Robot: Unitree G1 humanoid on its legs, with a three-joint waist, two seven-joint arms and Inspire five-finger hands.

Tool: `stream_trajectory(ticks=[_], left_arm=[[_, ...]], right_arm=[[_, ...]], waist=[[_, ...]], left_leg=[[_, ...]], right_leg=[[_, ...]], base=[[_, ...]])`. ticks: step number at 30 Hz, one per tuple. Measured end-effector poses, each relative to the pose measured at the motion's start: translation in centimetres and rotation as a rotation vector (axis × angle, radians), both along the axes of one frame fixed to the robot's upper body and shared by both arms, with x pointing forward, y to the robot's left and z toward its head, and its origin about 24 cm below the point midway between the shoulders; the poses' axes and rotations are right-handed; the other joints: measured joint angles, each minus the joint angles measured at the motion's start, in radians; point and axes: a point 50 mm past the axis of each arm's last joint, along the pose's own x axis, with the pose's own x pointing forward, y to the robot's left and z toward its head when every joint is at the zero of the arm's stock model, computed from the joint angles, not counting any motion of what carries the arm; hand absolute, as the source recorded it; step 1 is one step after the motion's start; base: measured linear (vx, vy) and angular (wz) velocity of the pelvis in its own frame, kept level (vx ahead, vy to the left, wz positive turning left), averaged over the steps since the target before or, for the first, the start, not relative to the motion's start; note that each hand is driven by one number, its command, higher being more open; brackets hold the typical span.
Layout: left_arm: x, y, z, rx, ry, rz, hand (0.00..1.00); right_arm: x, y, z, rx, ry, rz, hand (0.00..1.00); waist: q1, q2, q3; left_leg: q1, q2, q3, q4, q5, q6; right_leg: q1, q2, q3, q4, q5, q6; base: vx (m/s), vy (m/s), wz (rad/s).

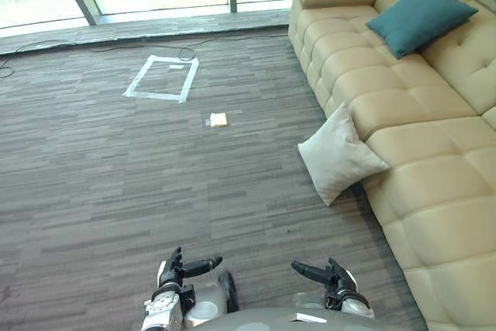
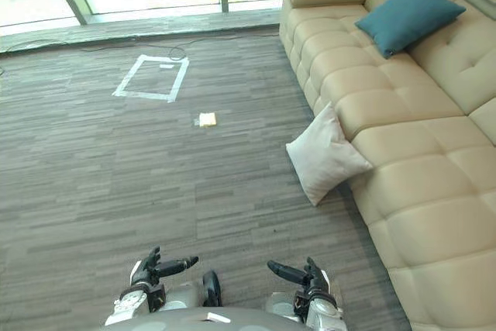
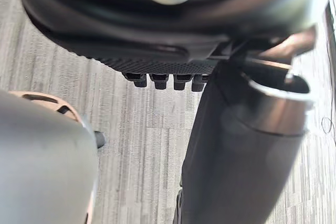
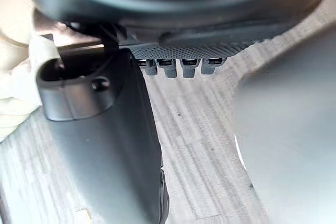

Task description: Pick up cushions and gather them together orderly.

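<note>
White cushion [image 1: 339, 154] leaning against sofa [image 1: 422, 114], well ahead of right hand [image 1: 332, 277].

Right: sofa [image 1: 434, 153], far cushion [image 1: 428, 15] on it, floor cushion [image 1: 339, 156] leaning against its front. Ahead-left: taped rectangle [image 1: 153, 97].

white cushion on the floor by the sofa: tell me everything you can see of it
The off-white square fabric cushion looks soft and plump, with a plain cover, pointed corners and no visible pattern or trim. It stands tilted, with a lower corner on the grey striped carpet. One side leans against the front of the beige tufted sofa, roughly midway along the seat. It looks intact and undented. Carpet and sofa are all that touch it.
</note>
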Motion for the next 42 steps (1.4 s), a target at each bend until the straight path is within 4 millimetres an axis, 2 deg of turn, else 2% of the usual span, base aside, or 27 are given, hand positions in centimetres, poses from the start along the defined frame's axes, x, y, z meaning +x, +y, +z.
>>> stream_trajectory(ticks=[3, 4, 5, 6, 7, 8, 9, 10, 11, 14, 15, 17, 19, 21, 25, 28, 30, 31, 32, 33, 34, 35, 36, 37, 39, 41, 42], left_arm=[[0.1, -0.3, -0.1, -0.006, 0.010, -0.013, 1.00], [-0.1, -0.3, -0.2, -0.010, 0.019, -0.013, 1.00], [-0.2, -0.3, -0.3, -0.011, 0.023, -0.014, 1.00], [-0.6, -0.2, -0.4, -0.014, 0.039, -0.012, 1.00], [-0.6, -0.1, -0.4, -0.011, 0.039, -0.011, 1.00], [-0.4, 0.2, -0.4, -0.003, 0.041, -0.007, 1.00], [-0.5, -0.2, -0.5, -0.012, 0.045, -0.003, 1.00], [-0.3, -0.6, -0.5, -0.014, 0.040, -0.017, 1.00], [-0.2, -0.8, -0.5, -0.017, 0.036, -0.024, 1.00], [-0.2, -1.2, -0.5, -0.045, 0.026, -0.002, 1.00], [-0.4, -0.8, -0.2, -0.042, 0.002, 0.038, 1.00], [-0.2, -0.6, 0.0, -0.042, -0.021, 0.078, 1.00], [0.4, -0.5, 0.3, -0.042, -0.058, 0.083, 1.00], [0.5, -0.4, 0.4, -0.048, -0.069, 0.101, 1.00], [0.6, -0.4, 0.6, -0.061, -0.087, 0.154, 1.00], [0.6, -0.5, 0.5, -0.063, -0.086, 0.169, 1.00], [0.2, -0.5, 0.4, -0.062, -0.072, 0.168, 1.00], [0.0, -0.7, 0.2, -0.066, -0.058, 0.163, 1.00], [-0.2, -0.7, 0.1, -0.066, -0.046, 0.160, 1.00], [-0.3, -0.5, 0.1, -0.062, -0.043, 0.158, 1.00], [-0.6, -0.2, 0.0, -0.051, -0.027, 0.146, 1.00], [-0.6, -0.1, 0.0, -0.042, -0.019, 0.123, 1.00], [-0.9, 0.0, -0.2, -0.036, 0.001, 0.108, 1.00], [-0.9, -0.1, -0.3, -0.034, 0.012, 0.090, 1.00], [-0.8, -0.3, -0.4, -0.033, 0.021, 0.066, 1.00], [-0.9, -0.1, -0.4, -0.025, 0.033, 0.031, 1.00], [-1.1, 0.3, -0.4, -0.016, 0.040, 0.026, 1.00]], right_arm=[[1.0, -0.4, 0.3, -0.012, -0.026, 0.014, 1.00], [1.6, -0.3, 0.5, -0.013, -0.039, 0.018, 1.00], [1.6, -0.3, 0.5, -0.013, -0.041, 0.019, 1.00], [1.6, -0.2, 0.5, -0.012, -0.039, 0.027, 1.00], [1.3, -0.1, 0.4, -0.011, -0.031, 0.031, 1.00], [1.4, -0.1, 0.4, -0.001, -0.030, 0.026, 1.00], [2.0, -0.2, 0.6, -0.009, -0.042, 0.040, 1.00], [2.2, -0.3, 0.8, -0.017, -0.061, 0.040, 1.00], [2.3, -0.5, 0.9, -0.017, -0.067, 0.034, 1.00], [1.5, -0.6, 0.7, -0.010, -0.046, -0.002, 1.00], [1.0, -0.5, 0.7, -0.012, -0.047, 0.009, 1.00], [0.8, -0.4, 0.6, -0.010, -0.041, 0.006, 1.00], [0.4, -0.2, 0.4, -0.001, -0.026, 0.001, 1.00], [0.2, -0.1, 0.3, 0.002, -0.018, -0.002, 1.00], [-0.1, 0.0, 0.2, 0.001, -0.002, -0.002, 1.00], [-0.4, 0.0, 0.1, 0.000, 0.005, -0.003, 1.00], [-1.3, 0.1, -0.1, 0.003, 0.029, -0.007, 1.00], [-1.7, 0.0, -0.2, 0.003, 0.041, -0.012, 1.00], [-1.6, 0.1, -0.2, 0.005, 0.041, -0.005, 1.00], [-1.5, 0.2, -0.2, 0.009, 0.039, -0.004, 1.00], [-1.4, 0.6, -0.2, 0.018, 0.037, -0.004, 1.00], [-1.5, 0.4, -0.3, 0.015, 0.041, -0.003, 1.00], [-1.3, 0.4, -0.3, 0.016, 0.045, 0.005, 1.00], [-1.3, 0.2, -0.3, 0.012, 0.045, 0.007, 1.00], [-0.9, 0.1, -0.2, 0.005, 0.034, 0.023, 1.00], [-0.2, 0.3, 0.0, -0.004, 0.019, 0.055, 1.00], [-0.1, 0.6, -0.1, -0.001, 0.017, 0.062, 1.00]], waist=[[-0.009, 0.021, 0.006], [-0.019, 0.024, 0.010], [-0.020, 0.023, 0.010], [-0.022, 0.013, 0.010], [-0.022, -0.004, 0.009], [-0.014, -0.011, 0.017], [-0.015, 0.016, 0.017], [-0.024, 0.035, 0.016], [-0.027, 0.039, 0.018], [-0.033, 0.049, 0.019], [-0.028, 0.045, 0.020], [-0.023, 0.048, 0.020], [-0.001, 0.037, 0.021], [0.013, 0.027, 0.020], [0.026, 0.027, 0.017], [0.038, 0.029, 0.009], [0.038, 0.026, -0.025], [0.037, 0.031, -0.045], [0.041, 0.033, -0.049], [0.042, 0.025, -0.049], [0.040, 0.013, -0.055], [0.036, 0.008, -0.059], [0.035, 0.001, -0.063], [0.031, 0.004, -0.061], [0.015, 0.009, -0.059], [0.002, 0.005, -0.056], [0.008, -0.012, -0.056]], left_leg=[[0.079, 0.060, 0.022, -0.043, -0.003, -0.005], [0.116, 0.083, 0.035, -0.069, -0.004, -0.007], [0.123, 0.084, 0.037, -0.074, -0.006, -0.013], [0.149, 0.072, 0.051, -0.084, -0.024, -0.058], [0.170, 0.059, 0.058, -0.085, -0.040, -0.083], [0.230, 0.058, 0.060, -0.084, -0.086, -0.142], [0.236, 0.083, 0.075, -0.074, -0.088, -0.146], [0.223, 0.105, 0.084, -0.024, -0.088, -0.148], [0.213, 0.116, 0.083, 0.008, -0.088, -0.149], [0.098, 0.230, 0.035, 0.382, -0.047, -0.188], [-0.005, 0.301, 0.000, 0.677, -0.036, -0.208], [-0.078, 0.341, -0.003, 0.830, -0.080, -0.206], [-0.153, 0.300, 0.007, 0.792, -0.132, -0.171], [-0.222, 0.257, -0.009, 0.660, -0.152, -0.140], [-0.307, 0.178, -0.140, 0.365, -0.140, -0.148], [-0.319, 0.158, -0.193, 0.271, -0.106, -0.139], [-0.315, 0.132, -0.175, 0.258, -0.085, -0.103], [-0.299, 0.120, -0.137, 0.237, -0.063, -0.071], [-0.254, 0.113, -0.127, 0.192, 0.003, -0.050], [-0.237, 0.112, -0.116, 0.181, 0.005, -0.060], [-0.195, 0.109, -0.079, 0.139, 0.011, -0.058], [-0.142, 0.104, -0.033, 0.099, 0.012, -0.061], [-0.074, 0.095, 0.012, 0.059, 0.012, -0.060], [-0.029, 0.102, 0.025, 0.033, 0.012, -0.060], [0.003, 0.122, 0.035, 0.013, 0.012, -0.060], [0.028, 0.141, 0.070, 0.001, 0.007, -0.069], [0.042, 0.122, 0.094, 0.002, -0.002, -0.088]], right_leg=[[-0.131, 0.056, -0.120, -0.202, -0.014, -0.020], [-0.190, 0.096, -0.146, -0.378, 0.024, -0.014], [-0.195, 0.105, -0.150, -0.420, 0.041, -0.015], [-0.200, 0.129, -0.153, -0.586, 0.174, -0.038], [-0.201, 0.127, -0.151, -0.634, 0.271, -0.081], [-0.211, 0.128, -0.143, -0.587, 0.333, -0.172], [-0.217, 0.152, -0.142, -0.565, 0.323, -0.183], [-0.207, 0.171, -0.144, -0.572, 0.262, -0.161], [-0.202, 0.177, -0.146, -0.572, 0.247, -0.161], [-0.103, 0.219, -0.191, -0.635, 0.175, -0.152], [-0.040, 0.245, -0.208, -0.645, 0.154, -0.157], [0.016, 0.290, -0.192, -0.675, 0.140, -0.176], [0.084, 0.320, -0.138, -0.732, 0.139, -0.176], [0.133, 0.339, -0.078, -0.778, 0.139, -0.176], [0.193, 0.364, 0.054, -0.823, 0.137, -0.173], [0.219, 0.384, 0.144, -0.840, 0.126, -0.159], [0.245, 0.387, 0.215, -0.841, 0.105, -0.133], [0.240, 0.386, 0.241, -0.812, 0.091, -0.110], [0.211, 0.379, 0.247, -0.712, 0.056, -0.068], [0.196, 0.372, 0.245, -0.671, 0.045, -0.055], [0.141, 0.352, 0.234, -0.533, 0.023, -0.023], [0.069, 0.310, 0.183, -0.372, 0.005, -0.016], [0.020, 0.209, 0.067, -0.237, -0.022, -0.031], [-0.003, 0.151, -0.010, -0.200, -0.042, -0.040], [-0.027, 0.126, -0.056, -0.235, -0.051, -0.039], [-0.067, 0.117, -0.104, -0.385, -0.025, -0.008], [-0.074, 0.105, -0.128, -0.508, 0.082, -0.025]], base=[[0.44, 0.007, -0.03], [0.43, -0.059, -0.10], [0.35, -0.099, -0.08], [0.34, -0.102, 0.00], [0.54, -0.210, -0.16], [0.42, -0.174, -0.42], [0.49, -0.263, -0.52], [0.21, -0.131, -0.39], [0.37, -0.269, -0.14], [0.38, -0.264, -0.10], [0.28, -0.146, -0.26], [0.37, -0.208, -0.45], [0.31, -0.152, -0.73], [0.25, -0.077, -0.91], [0.29, -0.024, -0.87], [0.37, 0.052, -1.12], [0.51, 0.107, -1.11], [0.50, 0.141, -1.21], [0.46, 0.149, -1.03], [0.33, 0.123, -0.88], [0.19, 0.074, -0.73], [0.35, 0.175, -1.09], [0.33, 0.180, -1.16], [0.39, 0.188, -0.89], [0.20, 0.021, -0.39], [0.27, -0.111, -0.46], [0.25, -0.176, -0.81]])
